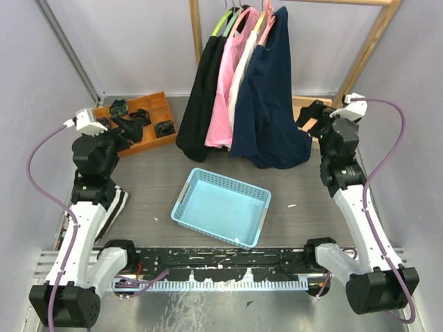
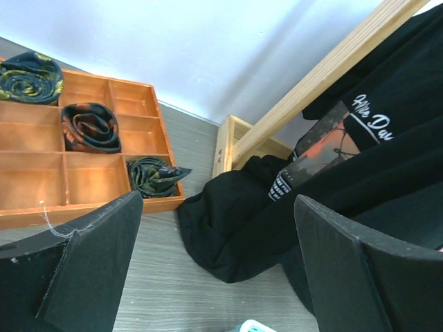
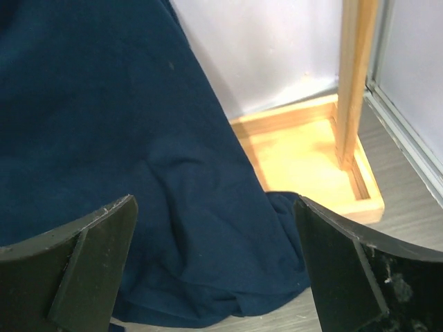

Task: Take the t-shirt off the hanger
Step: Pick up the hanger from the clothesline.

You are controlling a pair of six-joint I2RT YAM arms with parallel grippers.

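Several t-shirts hang side by side on a wooden rack: black (image 1: 203, 97), pink (image 1: 226, 83), white (image 1: 242, 72) and navy (image 1: 270, 97), on green (image 1: 223, 22), yellow (image 1: 259, 21) and pink (image 1: 268, 10) hangers. Their hems pool on the table. My left gripper (image 1: 131, 128) is open over the orange tray, left of the black t-shirt (image 2: 277, 200); nothing sits between its fingers (image 2: 104, 249). My right gripper (image 1: 309, 123) is open just right of the navy t-shirt (image 3: 104, 124), facing its lower folds and not touching them.
A light blue basket (image 1: 221, 206) lies in the middle of the table. The orange compartment tray (image 1: 158, 102) at the back left holds rolled ties (image 2: 90, 126). The rack's slanted wooden post (image 1: 370, 45) and its base box (image 3: 311, 155) stand at the back right.
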